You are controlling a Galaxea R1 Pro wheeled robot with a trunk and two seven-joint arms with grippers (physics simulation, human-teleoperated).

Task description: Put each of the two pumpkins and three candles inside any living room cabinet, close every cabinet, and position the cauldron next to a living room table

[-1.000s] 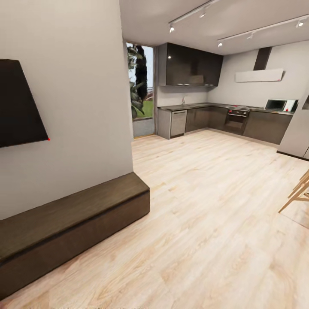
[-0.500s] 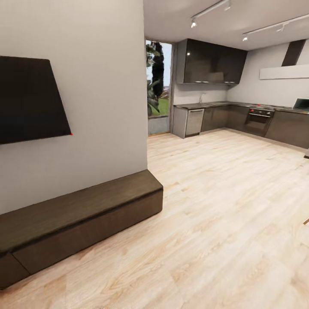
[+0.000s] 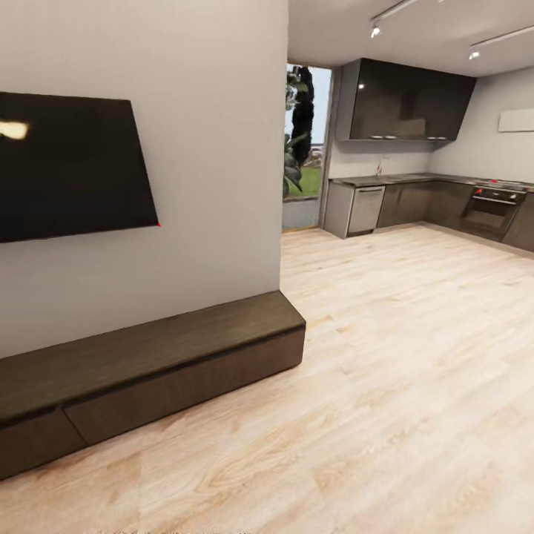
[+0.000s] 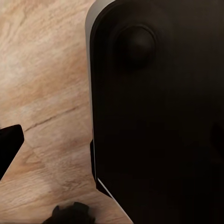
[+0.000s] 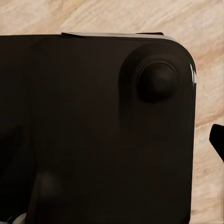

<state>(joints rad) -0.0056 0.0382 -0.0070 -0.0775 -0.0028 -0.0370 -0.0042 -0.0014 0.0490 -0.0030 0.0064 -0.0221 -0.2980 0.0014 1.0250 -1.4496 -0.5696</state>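
Seemingly tucked low, both arms look down past a black rounded body panel (image 4: 158, 121) at pale wood floor (image 3: 386, 386). Whether either pincer is wide or narrow cannot be told; only dark slivers show at the picture edges. From the head, the long low dark cabinet (image 3: 148, 371) runs along the wall under a black screen (image 3: 67, 167), its fronts shut. Open floor stretches toward the kitchen cupboards (image 3: 408, 100).

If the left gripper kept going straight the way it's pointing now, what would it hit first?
Probably the robot's own black base panel, which blocks most of the left wrist view, with wooden floor beside it. Depth is unclear and the fingers cannot be made out.
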